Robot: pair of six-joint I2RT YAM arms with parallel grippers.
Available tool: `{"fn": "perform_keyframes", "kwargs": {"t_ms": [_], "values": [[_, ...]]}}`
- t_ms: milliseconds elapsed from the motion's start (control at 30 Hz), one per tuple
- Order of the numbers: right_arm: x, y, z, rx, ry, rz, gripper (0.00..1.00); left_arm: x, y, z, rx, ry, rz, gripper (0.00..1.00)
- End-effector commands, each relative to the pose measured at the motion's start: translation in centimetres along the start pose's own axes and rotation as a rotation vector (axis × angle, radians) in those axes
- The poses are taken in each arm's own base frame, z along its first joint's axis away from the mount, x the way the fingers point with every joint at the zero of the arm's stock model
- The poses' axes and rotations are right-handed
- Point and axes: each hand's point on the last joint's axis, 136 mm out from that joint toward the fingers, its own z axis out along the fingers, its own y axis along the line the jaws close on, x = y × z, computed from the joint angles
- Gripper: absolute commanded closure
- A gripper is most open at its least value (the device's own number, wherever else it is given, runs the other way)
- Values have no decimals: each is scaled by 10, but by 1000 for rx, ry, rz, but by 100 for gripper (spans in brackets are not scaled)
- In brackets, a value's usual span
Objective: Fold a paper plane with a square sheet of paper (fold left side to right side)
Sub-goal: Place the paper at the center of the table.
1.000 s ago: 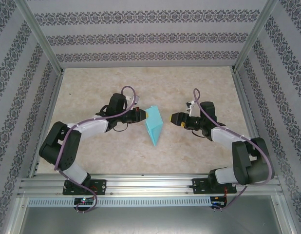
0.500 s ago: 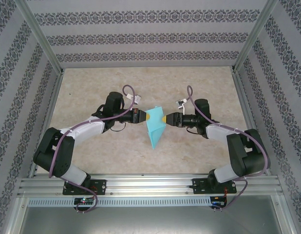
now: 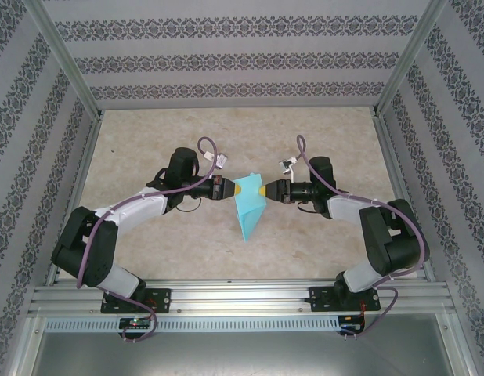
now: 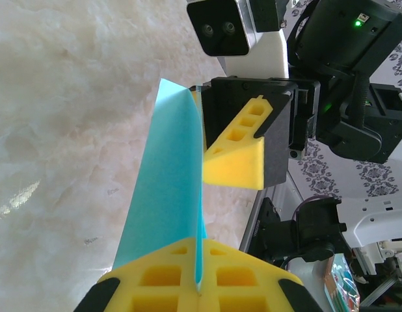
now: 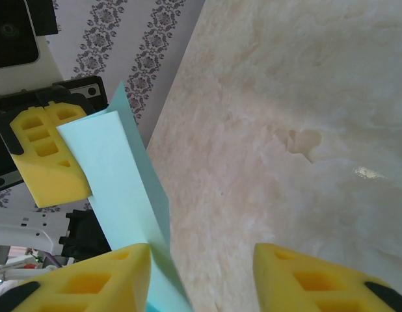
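Left gripper (image 4: 200,276): is pinching the wide end of the paper plane (image 3: 248,208), with jaws pressing together on the turquoise fold.
Right gripper (image 5: 201,263): is holding its jaws spread; one side is touching the plane's flank and the other is sitting well apart from it.
Paper plane: is sitting between the two grippers over the middle of the table (image 3: 328,133), with its pointed tip aiming toward the arm bases.
Tip contact with table: cannot tell.
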Motion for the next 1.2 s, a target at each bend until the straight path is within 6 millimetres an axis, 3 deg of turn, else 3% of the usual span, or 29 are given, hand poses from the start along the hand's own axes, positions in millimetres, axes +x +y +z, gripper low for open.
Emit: {"fn": "perform_keyframes", "kwargs": {"t_ms": [0,733,967,1167], "values": [[-7,15,4,-53,5,-75,59,3,-3,-4,9,10,32,100],[3,12,3,-21,39,-57,87,5,24,4,-81,28,-27,96],[6,-3,6,45,59,9,98,0,35,-4,-196,8,-21,59],[6,-32,14,155,60,156,100,-5,63,-39,-499,-51,-24,31]]}}
